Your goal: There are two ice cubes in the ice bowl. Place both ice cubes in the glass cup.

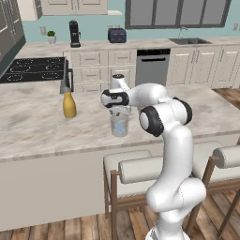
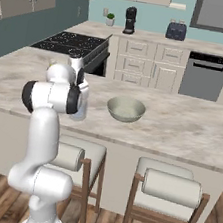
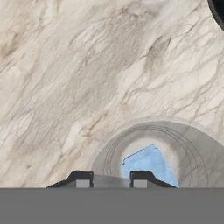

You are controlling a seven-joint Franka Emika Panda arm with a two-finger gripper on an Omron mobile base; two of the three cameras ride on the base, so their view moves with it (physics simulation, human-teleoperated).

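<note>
Evidently the task is partly done. Seen from the hand camera, the glass cup [image 3: 164, 151] lies directly below the gripper [image 3: 109, 179], and pale-blue ice [image 3: 148, 164] rests on its floor; whether this is one ice cube or two cannot be told from the blue patch. In the left base view the same cup [image 1: 119, 123] stands on the island counter [image 1: 33, 122] with a blue tint at its bottom, the hand hanging straight above its mouth.

The claw stands partly open: its two dark tips sit apart at the lower edge of the hand view, with no cube visible between them, so whether anything is pinched there cannot be told. The tips lie above the near rim of the cup, the ice just beyond them and lower down.

The ice bowl [image 2: 126, 108] sits on the same counter, well apart from the hand; its inside looks bare, though a cube that small might escape notice. A yellow bottle [image 1: 69, 104] stands near the cup.
</note>
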